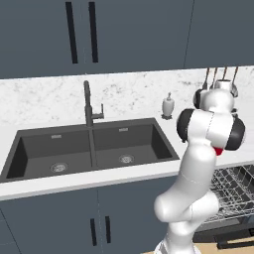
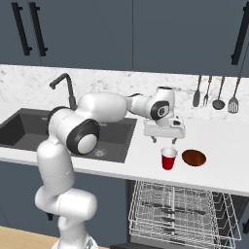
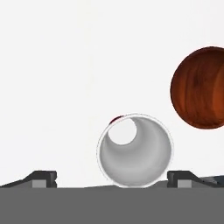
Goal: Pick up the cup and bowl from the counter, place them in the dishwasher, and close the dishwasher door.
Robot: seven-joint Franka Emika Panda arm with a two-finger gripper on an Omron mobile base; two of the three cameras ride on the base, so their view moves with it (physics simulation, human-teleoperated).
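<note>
Hand point(image 2: 164, 140) wide open, empty, hovering mid-frame above upright cup point(image 2: 168, 158), bowl point(image 2: 194, 157) just right on worktop point(image 2: 223, 160).

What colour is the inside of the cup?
White to light grey inside the cup, while its outside is red; the hand view, looking straight down into it, shows this best.

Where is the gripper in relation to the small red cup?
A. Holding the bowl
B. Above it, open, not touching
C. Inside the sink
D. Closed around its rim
B: the gripper hangs open above the small red cup, its fingertips standing apart on either side.
</note>
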